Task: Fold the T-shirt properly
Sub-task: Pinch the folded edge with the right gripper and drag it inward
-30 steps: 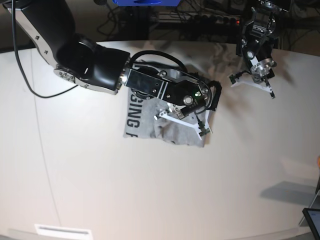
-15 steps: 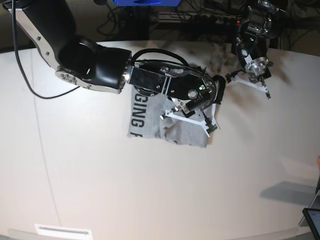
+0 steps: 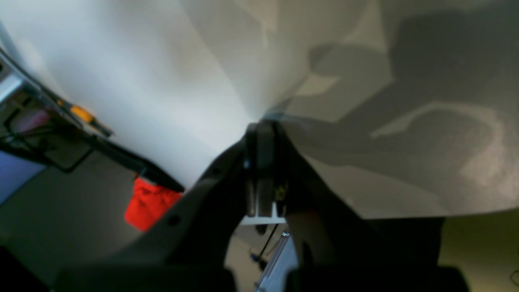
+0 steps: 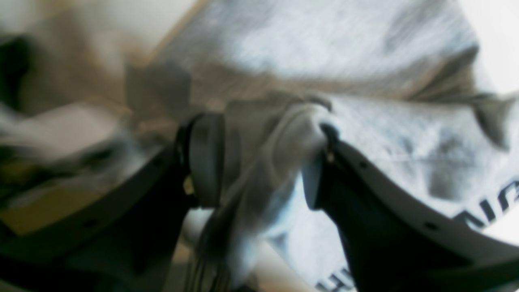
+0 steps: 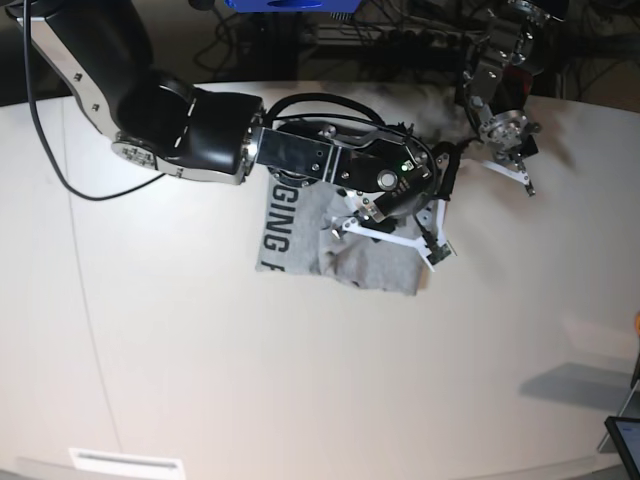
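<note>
Grey marled T-shirt bunches between spread right hand; left hand pressed together.

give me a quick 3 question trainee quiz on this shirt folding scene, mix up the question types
1. True or false: the left end effector is shut and holds nothing.
2. What lies between the jaws of the right end effector?
A. a bunched fold of the T-shirt
B. a cable
C. nothing
3. Fill in: the black lettering on the T-shirt faces ____ in the base view.

Key
1. True: its jaws meet over the bare table.
2. A: the jaws stand apart with grey cloth between them.
3. Up: the letters show on the shirt's top surface.
</note>
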Motion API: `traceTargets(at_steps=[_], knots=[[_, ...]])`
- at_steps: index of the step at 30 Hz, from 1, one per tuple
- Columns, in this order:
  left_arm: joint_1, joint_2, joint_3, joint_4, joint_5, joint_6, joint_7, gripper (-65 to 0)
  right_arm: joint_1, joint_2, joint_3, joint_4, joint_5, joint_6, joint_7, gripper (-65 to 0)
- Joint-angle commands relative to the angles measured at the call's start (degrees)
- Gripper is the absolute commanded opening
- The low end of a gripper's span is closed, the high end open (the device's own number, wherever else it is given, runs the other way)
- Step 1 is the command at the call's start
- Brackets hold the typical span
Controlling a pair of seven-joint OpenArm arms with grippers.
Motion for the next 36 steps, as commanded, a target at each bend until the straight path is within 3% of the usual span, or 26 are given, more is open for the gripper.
traceTargets(at_steps=[1,8,12,15,18,21,25,27,30,36], knots=[[0.0,0.0,0.0,0.4,-0.9,-0.5,-1.1,-65.0,1.5,-0.9,0.3,2.0,-0.5,0.0,0.8,-36.0],[0.6,0.3,0.2,0.4,0.4,-0.5,-1.2,-65.0,1.6,-1.0,0.3,3.0,-0.5,0.0,0.8,-36.1],[2.0,-0.6,1.9,0.8,0.6,-0.5,-1.2,-65.0,1.8,-1.0,0.3,8.0,-0.5,0.0,5.5,-36.3],[2.3,-0.9,3.7,0.8,0.6,-0.5,-1.1,-65.0,3.6,-1.0,0.3,11.4,-0.5,0.0,5.8,-36.3],[2.3,-0.9,3.5,0.8,0.6,-0.5,-1.1,-65.0,5.3,-0.8,0.7,13.7,-0.7,0.0,2.6,-36.3],[2.3,-0.9,3.3,0.8,0.5,-0.5,-1.1,-65.0,5.2,-0.5,5.3,14.5,-0.8,0.0,-2.6,-36.6],[2.3,-0.9,3.3,0.8,0.4,-0.5,-1.3,-65.0,2.7,3.8,11.8,14.5,-0.8,0.0,-4.3,-36.9],[2.3,-0.9,3.3,0.8,0.4,-0.5,-1.3,-65.0,1.2,6.2,14.0,14.7,-0.8,0.0,-4.2,-41.8],[2.2,-1.0,3.3,0.8,0.4,-0.5,-1.4,-65.0,-3.1,8.9,19.6,14.8,-0.8,0.0,-4.2,-61.7],[1.6,-1.0,3.2,0.8,0.4,-0.5,-1.4,-65.0,-11.3,9.9,26.8,18.2,-0.8,0.0,-4.2,-63.8]])
